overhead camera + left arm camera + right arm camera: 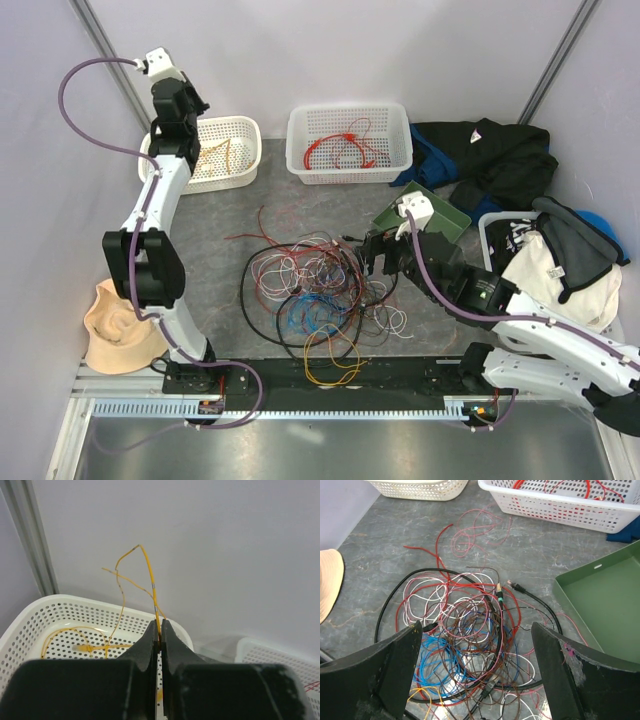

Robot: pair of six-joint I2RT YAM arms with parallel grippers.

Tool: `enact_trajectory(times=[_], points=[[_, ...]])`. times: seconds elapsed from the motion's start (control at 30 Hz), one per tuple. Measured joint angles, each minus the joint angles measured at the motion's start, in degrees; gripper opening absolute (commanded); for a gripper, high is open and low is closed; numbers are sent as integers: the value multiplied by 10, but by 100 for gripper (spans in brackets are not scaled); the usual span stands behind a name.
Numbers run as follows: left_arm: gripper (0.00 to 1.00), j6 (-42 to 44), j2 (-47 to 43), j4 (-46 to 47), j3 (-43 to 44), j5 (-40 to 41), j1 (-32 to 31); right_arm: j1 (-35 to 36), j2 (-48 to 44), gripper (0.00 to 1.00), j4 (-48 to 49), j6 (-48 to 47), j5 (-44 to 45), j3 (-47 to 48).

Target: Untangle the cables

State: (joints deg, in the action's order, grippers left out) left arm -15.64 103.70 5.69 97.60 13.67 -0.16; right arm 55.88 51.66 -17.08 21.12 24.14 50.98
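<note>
Yellow wire (150,580) sits pinched in the closed jaws of the left gripper (160,630) above the white basket (30,625), probably to be sorted there, while the right gripper (477,635) hangs wide-jawed over the tangled cables (310,290) on the table (200,230).

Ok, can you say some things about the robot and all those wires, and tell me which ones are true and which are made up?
1. The left gripper is pinching a yellow wire. True.
2. The right gripper is shut tight. False: its fingers are wide apart above the tangle of cables.
3. The right-hand white basket has red wires in it. True.
4. The thick black cable is in a basket. False: it lies on the table, looping around the tangle.
</note>
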Motion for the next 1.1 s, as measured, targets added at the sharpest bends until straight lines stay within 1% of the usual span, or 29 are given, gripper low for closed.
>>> enact_trajectory(times=[0.07, 0.1, 0.17, 0.2, 0.27, 0.3, 0.4, 0.5, 0.57, 0.67, 0.73, 0.77, 0.83, 0.87, 0.9, 0.97, 1.03, 1.1], points=[[2, 6, 14, 0, 0, 8, 5, 0, 5, 98, 5, -3, 4, 0], [9, 7, 19, 0, 0, 12, 5, 0, 7, 98, 8, -4, 5, 0], [41, 8, 32, -9, 0, 24, 9, 0, 12, 98, 14, -5, 6, 0], [61, 9, 38, -16, 1, 31, 11, 0, 14, 98, 15, -6, 6, 0], [74, 9, 55, -36, 8, 45, 15, 0, 14, 98, 16, -6, 6, 0], [99, 3, 62, -49, 11, 50, 17, 0, 14, 98, 16, -6, 6, 0], [100, -9, 67, -90, 10, 62, 22, 0, 10, 98, 17, -5, 8, 0], [100, -24, 54, -101, 5, 63, 23, 0, 3, 98, 20, -4, 11, -2], [100, -37, 27, -105, -13, 61, 17, 0, 0, 98, 22, -2, 12, -3], [99, -54, -49, -110, -68, 56, -10, 0, -1, 98, 31, 4, 12, -10], [97, -70, -116, -101, -122, 51, -52, 0, -1, 98, 36, 12, 11, -20], [94, -78, -151, -100, -151, 48, -80, 0, -1, 98, 38, 15, 10, -26], [90, -99, -226, -92, -222, 35, -148, 0, -2, 98, 39, 22, 10, -38], [84, -111, -261, -88, -258, 27, -190, 0, -4, 98, 42, 27, 10, -47], [81, -125, -296, -82, -301, 17, -237, 0, -7, 98, 42, 30, 10, -54], [76, -147, -337, -84, -360, 1, -295, 0, -16, 98, 41, 38, 9, -71], [75, -165, -362, -90, -414, -12, -346, 0, -27, 98, 39, 45, 9, -83], [74, -168, -374, -103, -451, -22, -396, 0, -38, 97, 34, 51, 10, -89]])
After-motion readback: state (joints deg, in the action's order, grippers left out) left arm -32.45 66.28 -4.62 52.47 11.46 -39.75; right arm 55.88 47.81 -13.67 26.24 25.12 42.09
